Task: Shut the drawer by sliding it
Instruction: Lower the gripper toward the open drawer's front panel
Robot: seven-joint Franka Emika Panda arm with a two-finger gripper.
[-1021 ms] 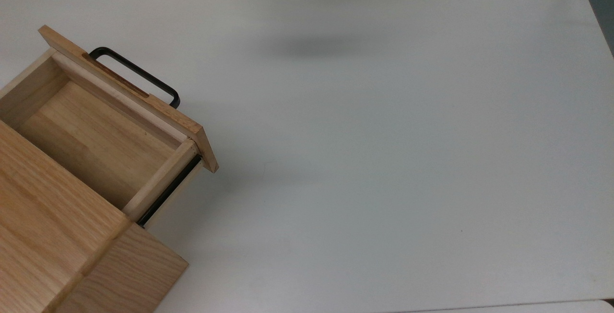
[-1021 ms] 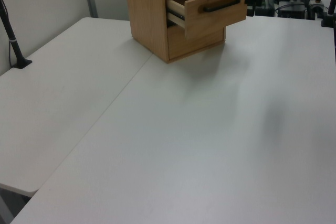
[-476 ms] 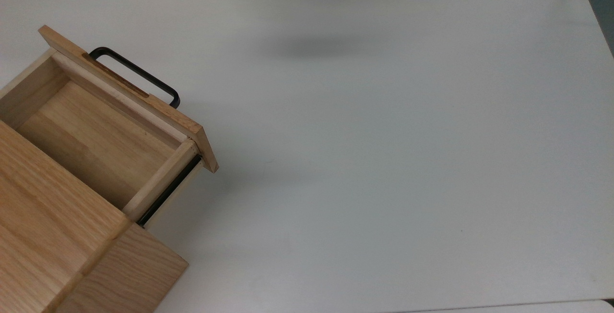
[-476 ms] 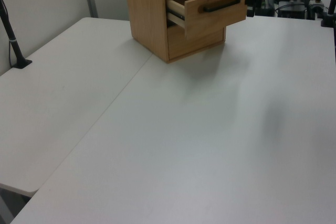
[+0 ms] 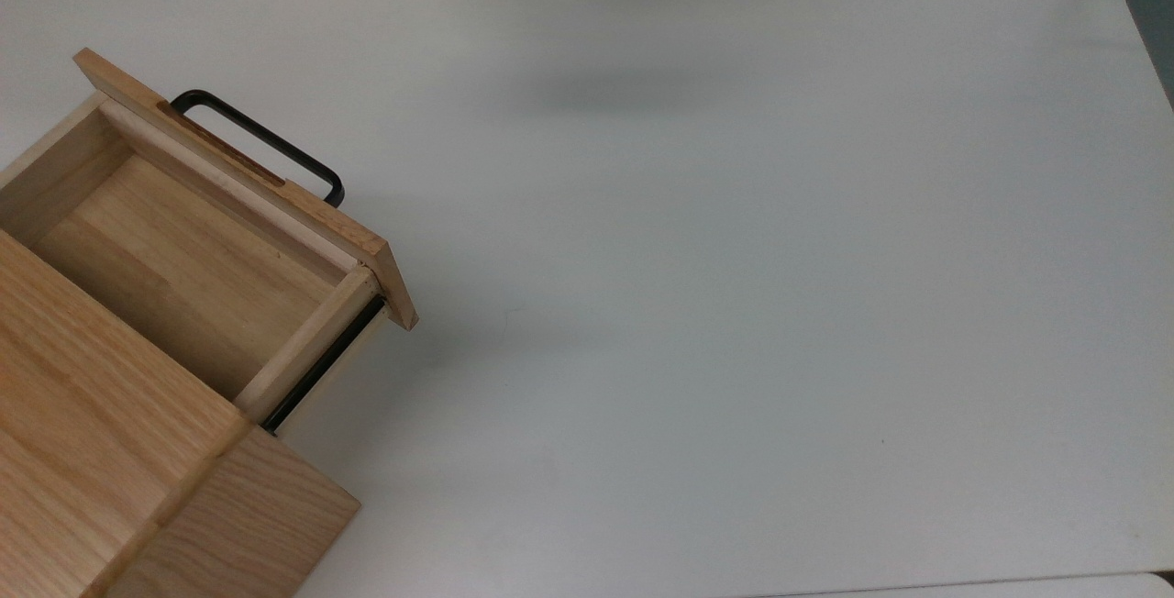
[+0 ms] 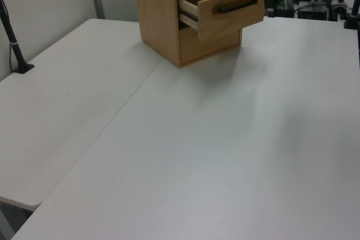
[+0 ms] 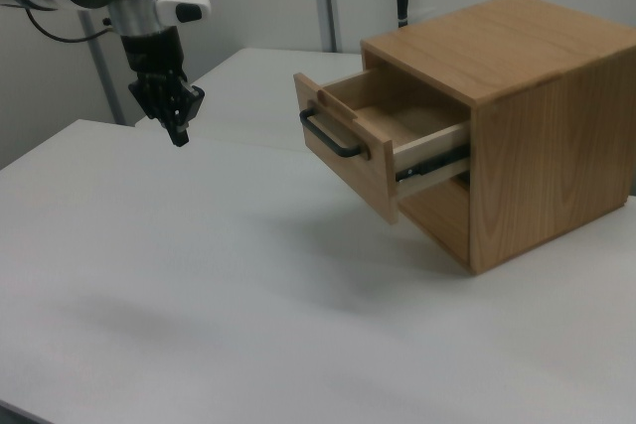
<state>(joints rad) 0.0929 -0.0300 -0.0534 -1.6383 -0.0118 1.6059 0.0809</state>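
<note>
With fingers nearly closed, the gripper (image 7: 179,136) is hovering at the right view's upper left, and should ideally be meeting the open drawer (image 7: 370,151) squarely on its front panel (image 7: 338,168), pushing straight along the slides.

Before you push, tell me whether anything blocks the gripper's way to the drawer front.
Nothing visible does. The gripper hangs above bare white table, well off from the drawer. The drawer box looks empty inside, so nothing visible blocks it sliding into the cabinet.

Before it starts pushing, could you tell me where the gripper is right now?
In the right view, the gripper hangs above the white table at upper left, well clear of the open drawer.
</note>
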